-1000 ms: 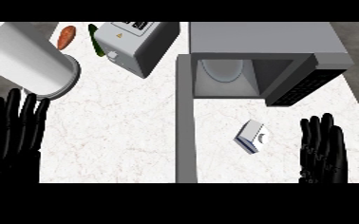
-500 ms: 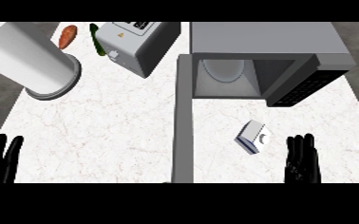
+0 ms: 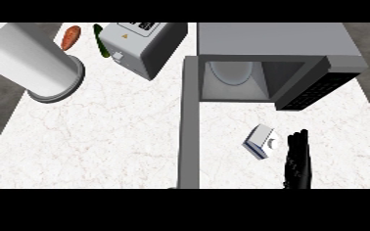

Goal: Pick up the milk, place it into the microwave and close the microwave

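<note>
- One milk carton [image 3: 262,142] lies on the counter [image 3: 123,142], at 6 o'clock from the one microwave [image 3: 274,44], whose door [image 3: 314,85] stands open.
- One toaster [image 3: 141,46], one sweet potato, one cucumber [image 3: 99,46] and one white cylinder [image 3: 43,71] are at 10 o'clock.
- One right hand [image 3: 298,162] is at 4 o'clock of the milk, just beside it, fingers straight and together, holding nothing.
- The toaster's markings are unreadable.

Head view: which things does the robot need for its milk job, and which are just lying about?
For the job: milk carton; microwave, its door open; right hand, open beside the carton.

Just lying about: toaster; sweet potato; cucumber; tall grey canister.
</note>
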Available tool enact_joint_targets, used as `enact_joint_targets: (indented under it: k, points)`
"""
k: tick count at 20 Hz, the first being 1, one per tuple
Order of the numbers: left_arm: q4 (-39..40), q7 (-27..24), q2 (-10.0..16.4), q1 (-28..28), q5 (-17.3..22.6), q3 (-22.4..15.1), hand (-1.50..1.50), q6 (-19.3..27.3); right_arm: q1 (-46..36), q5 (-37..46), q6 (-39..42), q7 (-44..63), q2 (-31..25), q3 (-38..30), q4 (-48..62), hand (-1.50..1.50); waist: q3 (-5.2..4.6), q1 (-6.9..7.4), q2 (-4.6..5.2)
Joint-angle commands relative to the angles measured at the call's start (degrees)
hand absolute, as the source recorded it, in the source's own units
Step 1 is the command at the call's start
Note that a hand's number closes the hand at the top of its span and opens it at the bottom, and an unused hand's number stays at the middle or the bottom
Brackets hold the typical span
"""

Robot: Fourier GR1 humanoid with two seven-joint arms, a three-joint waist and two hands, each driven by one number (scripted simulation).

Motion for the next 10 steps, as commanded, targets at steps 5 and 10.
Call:
enact_joint_targets:
  k: [5, 10]
  points:
    - [-2.6, -4.1, -0.4, 7.7, 1.8, 2.2, -1.5, -4.9, -9.3, -4.7, 1.5, 0.3, 0.7, -9.4, 9.9, -1.5, -0.05, 0.4, 0.19]
    - [-0.1, -6.0, -0.5, 9.5, 5.3, 5.9, -1.5, -8.8, -8.9, -16.0, -0.7, -9.3, -3.3, -12.2, 16.9, -1.5, 0.0, 0.24, 0.15]
